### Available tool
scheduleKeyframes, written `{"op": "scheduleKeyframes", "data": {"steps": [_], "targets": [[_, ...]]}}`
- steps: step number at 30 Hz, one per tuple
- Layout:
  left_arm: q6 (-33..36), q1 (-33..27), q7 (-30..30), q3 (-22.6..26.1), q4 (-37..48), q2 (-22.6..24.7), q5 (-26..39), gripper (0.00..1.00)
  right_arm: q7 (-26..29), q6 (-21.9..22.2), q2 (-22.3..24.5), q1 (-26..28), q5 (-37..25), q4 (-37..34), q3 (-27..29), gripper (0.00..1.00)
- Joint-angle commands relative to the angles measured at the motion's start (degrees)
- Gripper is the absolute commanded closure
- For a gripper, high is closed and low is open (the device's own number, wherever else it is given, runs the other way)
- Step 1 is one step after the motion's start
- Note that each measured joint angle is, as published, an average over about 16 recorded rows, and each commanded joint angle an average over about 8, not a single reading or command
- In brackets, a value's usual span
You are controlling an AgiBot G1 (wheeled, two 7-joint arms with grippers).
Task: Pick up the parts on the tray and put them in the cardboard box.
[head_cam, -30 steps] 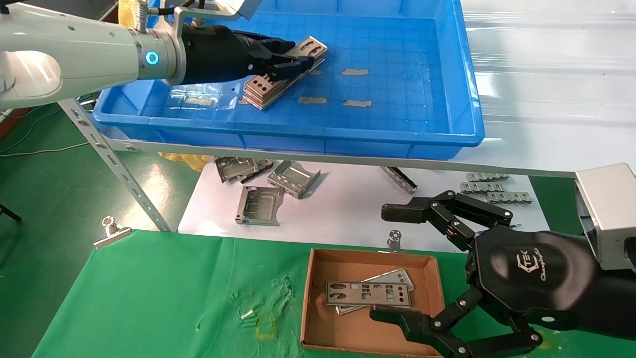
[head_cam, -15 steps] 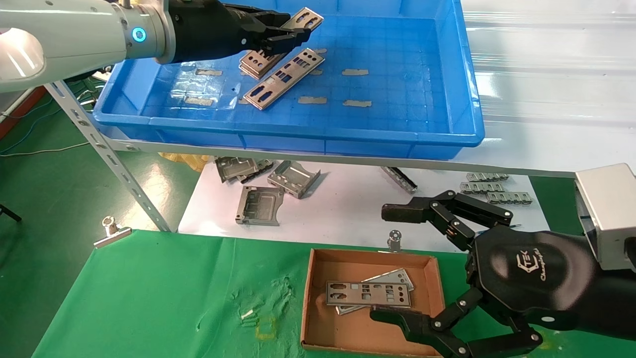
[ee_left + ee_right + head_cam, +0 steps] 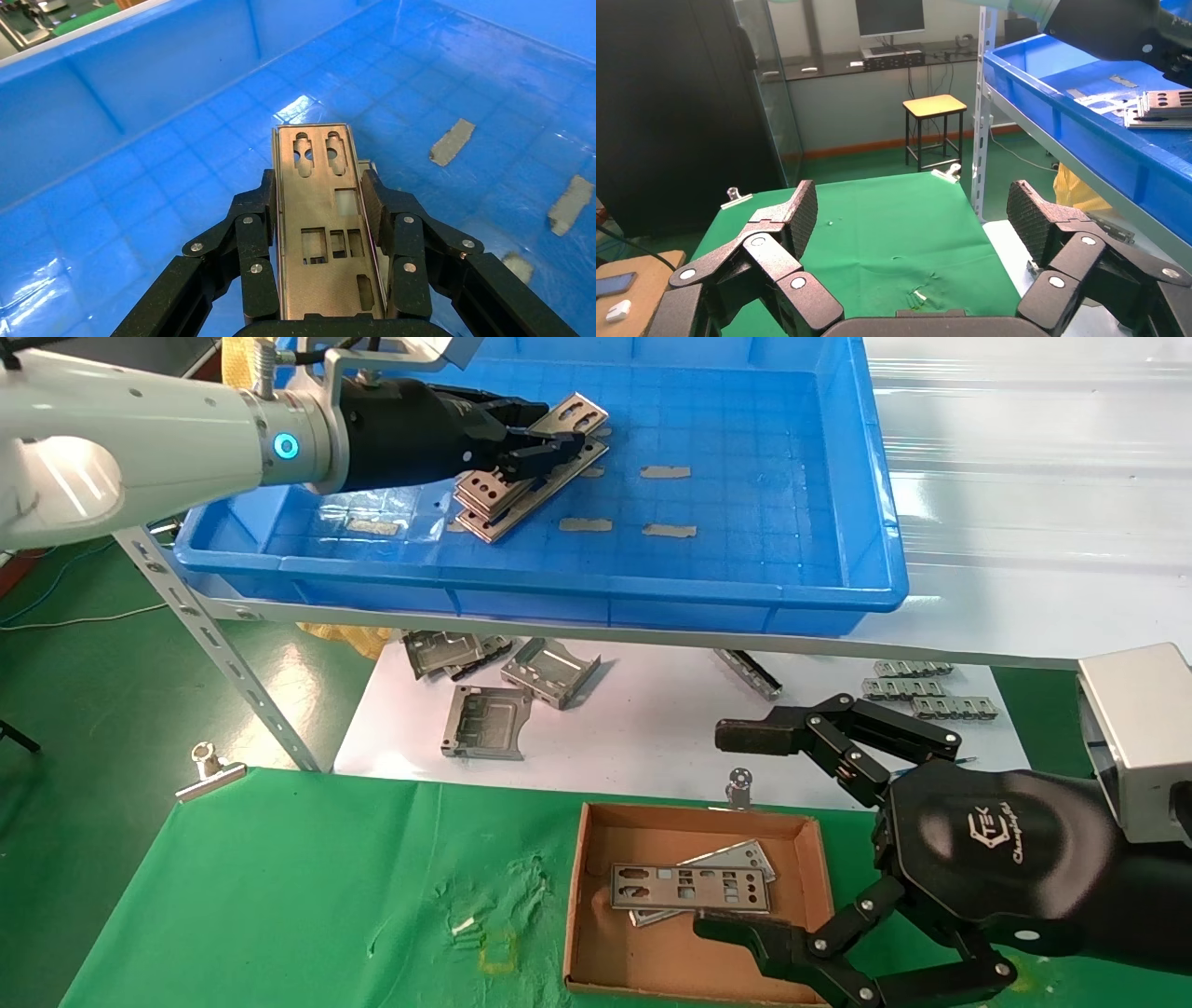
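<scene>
Green cloth covers the near table, where the cardboard box [image 3: 694,905] holds two parts. Just beside the box, the right gripper [image 3: 736,831] rests idle with its fingers spread wide. Beyond the box, squarish brackets [image 3: 503,686] lie on a white sheet. Farther still, on the shelf above, the tray [image 3: 866,514] holds a stack of parts [image 3: 494,503]; the left gripper [image 3: 545,447] pinches several of them together over another part.

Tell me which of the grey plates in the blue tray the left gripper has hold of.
The upper plates of the stack in the tray: the left gripper clamps their long edges together, and they sit tilted above another plate.
</scene>
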Motion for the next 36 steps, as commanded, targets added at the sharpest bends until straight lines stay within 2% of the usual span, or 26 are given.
{"op": "scheduleKeyframes", "data": {"steps": [1,3,4,19,20,27,28,36], "targets": [[-0.7,0.5,0.3,0.1,-0.5,0.1,-0.2,0.34,0.0,0.0,0.0,0.0,0.0,0.0,0.0,0.0],[-1.1,0.8,-0.1,0.5,-0.8,0.1,-0.4,0.09,0.0,0.0,0.0,0.0,0.0,0.0,0.0,0.0],[-1.3,0.9,-0.3,0.7,-0.9,0.1,-0.5,0.02,0.0,0.0,0.0,0.0,0.0,0.0,0.0,0.0],[-2.4,1.1,-1.9,2.9,-2.0,0.0,-2.2,0.0,0.0,0.0,0.0,0.0,0.0,0.0,0.0,0.0],[-2.5,1.1,-2.0,3.0,-1.9,0.0,-2.4,0.06,0.0,0.0,0.0,0.0,0.0,0.0,0.0,0.0],[-2.2,0.9,-2.7,3.9,-1.7,0.0,-3.3,0.93,0.0,0.0,0.0,0.0,0.0,0.0,0.0,0.0],[-2.1,0.9,-2.8,4.0,-1.6,0.0,-3.4,0.99,0.0,0.0,0.0,0.0,0.0,0.0,0.0,0.0],[-1.4,0.6,-3.4,5.0,-1.6,-0.1,-4.1,1.0,0.0,0.0,0.0,0.0,0.0,0.0,0.0,0.0]]}}
